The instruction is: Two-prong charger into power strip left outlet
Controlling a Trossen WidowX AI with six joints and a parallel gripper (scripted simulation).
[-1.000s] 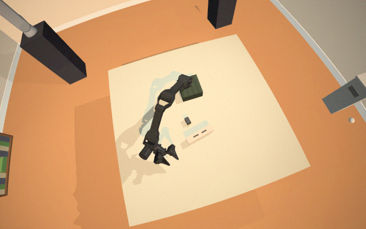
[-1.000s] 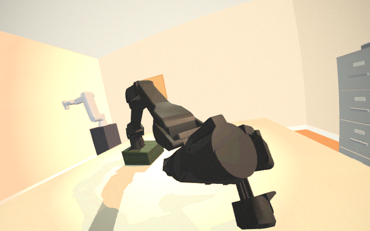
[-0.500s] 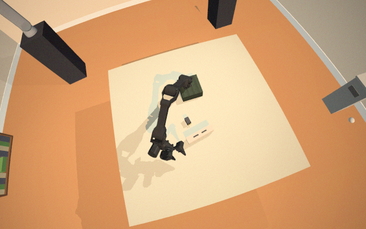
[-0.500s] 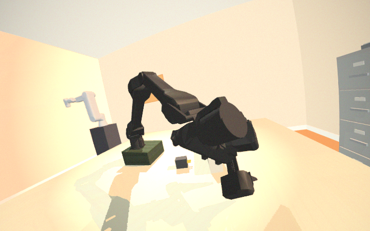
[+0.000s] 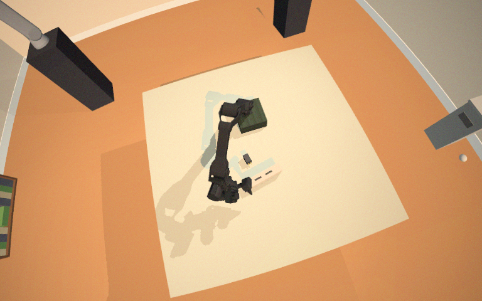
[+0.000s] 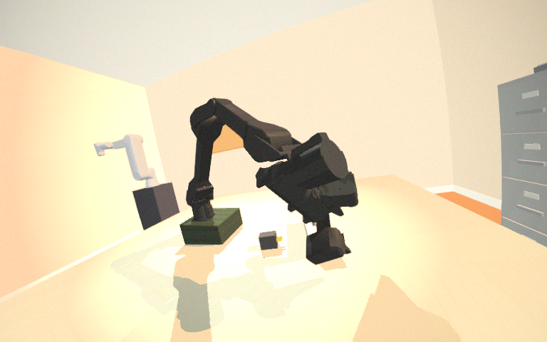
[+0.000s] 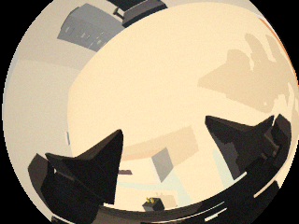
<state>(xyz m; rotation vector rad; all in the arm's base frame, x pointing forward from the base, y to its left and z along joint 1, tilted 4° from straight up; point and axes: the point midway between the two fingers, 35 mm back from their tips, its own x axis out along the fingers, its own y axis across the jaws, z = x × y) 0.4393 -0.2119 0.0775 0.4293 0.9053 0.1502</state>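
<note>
The small dark charger (image 5: pixel 247 158) lies loose on the cream table top, its yellow prongs facing the power strip; it also shows in the exterior view (image 6: pixel 268 239). The pale power strip (image 5: pixel 264 175), with two dark outlets on top, lies just in front of the charger. My gripper (image 5: pixel 245 186) is open and empty, high above the strip's left end and apart from the charger. In the exterior view the gripper (image 6: pixel 325 246) hides most of the strip. In the wrist view the two fingers stand wide apart, and a small dark thing with yellow (image 7: pixel 152 203) sits at the bottom edge.
My arm stands on a green base block (image 5: pixel 253 115) behind the charger. Dark pillars (image 5: pixel 69 69) (image 5: pixel 291 15) stand beyond the table. A grey cabinet (image 6: pixel 524 153) is on the right, and a white arm on a dark box (image 6: pixel 155 203) stands at the back left.
</note>
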